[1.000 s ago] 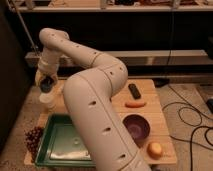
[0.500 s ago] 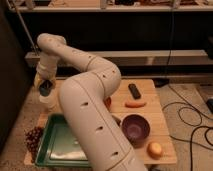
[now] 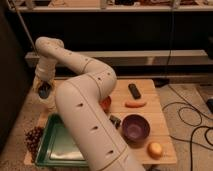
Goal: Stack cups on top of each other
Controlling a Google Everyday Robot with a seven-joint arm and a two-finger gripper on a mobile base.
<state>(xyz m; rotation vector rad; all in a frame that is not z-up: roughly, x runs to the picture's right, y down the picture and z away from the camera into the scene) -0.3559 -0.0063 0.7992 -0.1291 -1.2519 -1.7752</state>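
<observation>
Arm has shifted slightly left vs a sec ago, its big white elbow now covering less of the worktop centre; the hand sits a bit lower at the far left edge. Hand fingers are together, clamped on the dark grey cup, which hangs just above the white cup. Can't tell if the two cups touch or if grey one is already partly inside the white one; white cup stands at the worktop's left rear corner, partly hidden by the arm.

Other stuff: green tray at front left, w/ something pale lying in it. Bunch of dark grapes just beside the tray's left side, at the worktop edge. Orange-red bowl peeks out from behind the forearm, mid worktop. Purple bowl at front right, upright. Yellow-orange round fruit near it, toward front right corner. Carrot lies across the right-centre, w/ a dark oblong object behind it. Small dark item betw arm and purple bowl, too unclear to ID. Black cables on the floor to the right.
</observation>
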